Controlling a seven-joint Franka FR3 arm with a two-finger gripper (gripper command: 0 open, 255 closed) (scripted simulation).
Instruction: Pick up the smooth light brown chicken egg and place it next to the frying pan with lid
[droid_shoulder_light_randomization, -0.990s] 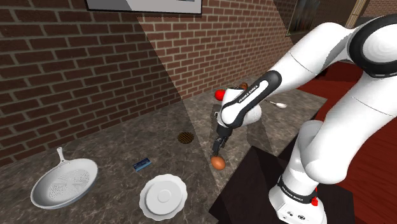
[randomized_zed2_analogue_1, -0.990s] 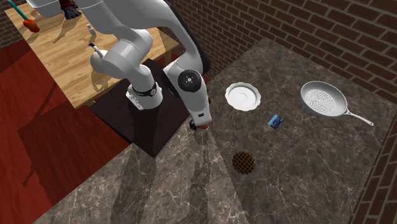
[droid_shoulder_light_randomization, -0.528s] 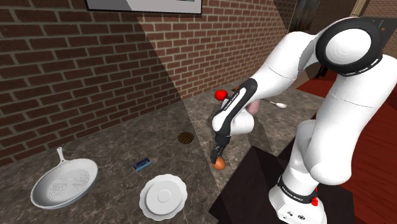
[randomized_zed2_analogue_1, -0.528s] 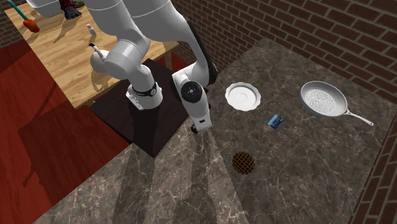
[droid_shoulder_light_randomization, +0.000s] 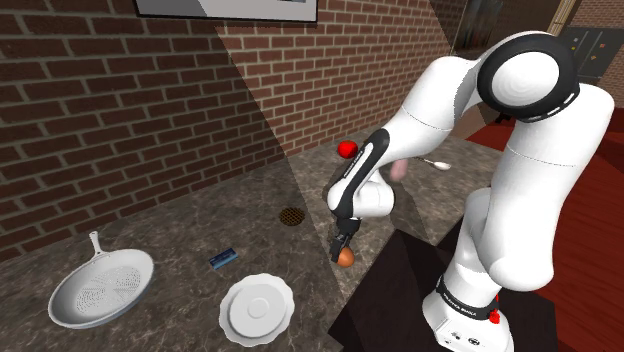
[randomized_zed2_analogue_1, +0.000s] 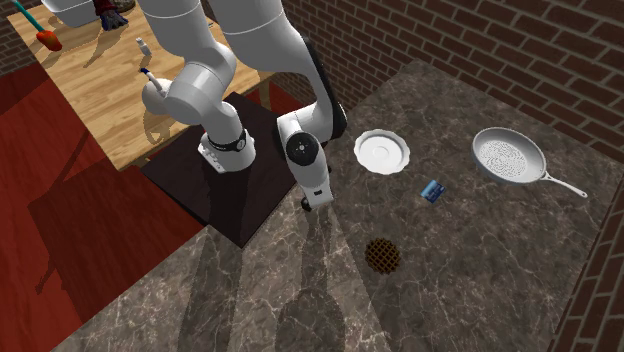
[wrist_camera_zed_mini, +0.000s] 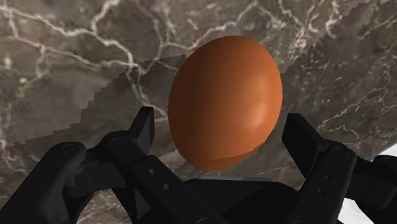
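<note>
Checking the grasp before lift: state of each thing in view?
egg: whole, on the counter, not held.
gripper: open, fingers either side of egg, not clasping.
frying pan: upright, uncovered.
white scalloped disc: flat on counter, apart from pan.
small blue item: lying flat.

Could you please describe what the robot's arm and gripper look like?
The arm has rounded, glossy white links, dark joint caps and black bands with white lettering. Its gripper is all black, with two blocky fingers.
</note>
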